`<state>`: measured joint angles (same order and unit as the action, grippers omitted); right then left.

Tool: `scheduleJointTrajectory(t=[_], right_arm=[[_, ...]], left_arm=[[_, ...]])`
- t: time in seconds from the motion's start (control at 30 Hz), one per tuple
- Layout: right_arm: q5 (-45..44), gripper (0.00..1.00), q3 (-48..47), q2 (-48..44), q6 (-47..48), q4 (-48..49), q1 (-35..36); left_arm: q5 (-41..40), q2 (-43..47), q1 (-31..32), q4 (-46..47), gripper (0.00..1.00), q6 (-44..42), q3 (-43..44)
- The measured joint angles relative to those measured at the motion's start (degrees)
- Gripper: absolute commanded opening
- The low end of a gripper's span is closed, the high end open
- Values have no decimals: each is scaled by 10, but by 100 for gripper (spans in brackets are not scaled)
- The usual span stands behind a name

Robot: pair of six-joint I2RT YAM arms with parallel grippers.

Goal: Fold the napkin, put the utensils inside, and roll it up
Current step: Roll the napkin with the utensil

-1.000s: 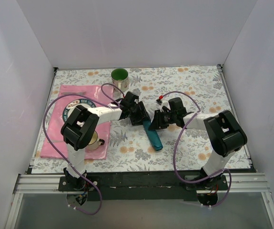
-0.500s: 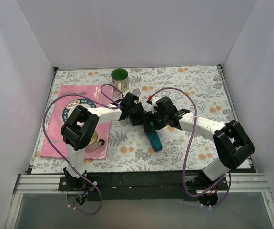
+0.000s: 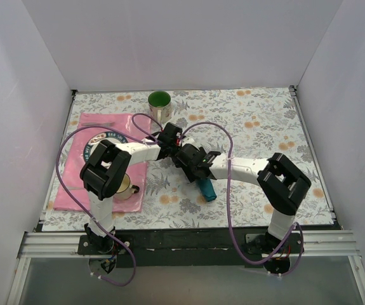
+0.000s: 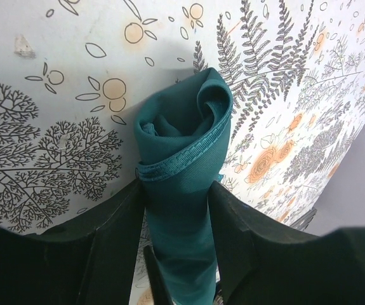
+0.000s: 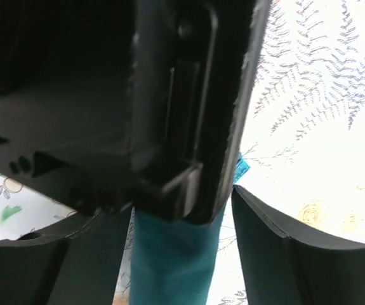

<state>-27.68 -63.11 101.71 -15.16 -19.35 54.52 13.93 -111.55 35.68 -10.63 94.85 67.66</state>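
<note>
Napkin (image 3: 205, 188) is rolled into a teal tube, lying on the floral worktop (image 3: 265, 121) at about mid-table. Only its near end shows in the top view; the rest is under my two grippers.

My left gripper (image 4: 177, 203) has its jaws closed on the roll: in the left wrist view both fingers (image 4: 122, 222) press its sides just below the spiral open end. The folds hide whatever is inside the roll.

My right gripper (image 5: 181, 219) straddles the same roll, with a finger on each side. Its wrist view is mostly blocked by the black body of the left gripper, very close and dark. The teal cloth fills the gap between the fingers, so I can't tell if these jaws pinch it or just stand beside it. In the top view the two grippers overlap and I can't separate the fingertips.

Also there:
- Green mug (image 3: 160, 103) at the back.
- Pink placemat (image 3: 74, 184) to the left.
- Printed plate (image 3: 93, 145), partly under my left arm.
- Small round shiny item (image 3: 127, 187), half hidden by the arm, unclear.
</note>
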Motion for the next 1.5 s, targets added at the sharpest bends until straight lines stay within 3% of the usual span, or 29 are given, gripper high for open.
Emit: scheduleJointTrajectory(t=[0.2, 0.3, 0.73, 0.93, 1.3, 1.43, 1.5], right_arm=[[-4, 45, 4, -1, -3, 15, -5], [21, 42, 20, -12, -1, 39, -16], [445, 38, 156, -75, 18, 213, -189], [536, 38, 186, -75, -7, 255, -274], [675, 37, 210, -18, -54, 363, -307], [695, 37, 218, -13, -69, 388, -309], [704, 41, 218, -9, -76, 397, -310]], left_arm=[[9, 0, 1, 4, 63, 0, 4], [9, 3, 2, 7, 68, -4, 3], [-14, 16, 11, 5, 71, -3, -5], [-15, 20, 15, -5, 71, -6, -5], [-15, 7, 17, -31, 70, -4, 19], [-21, -4, 23, -38, 60, -2, 34], [-27, -6, 25, -38, 55, 0, 34]])
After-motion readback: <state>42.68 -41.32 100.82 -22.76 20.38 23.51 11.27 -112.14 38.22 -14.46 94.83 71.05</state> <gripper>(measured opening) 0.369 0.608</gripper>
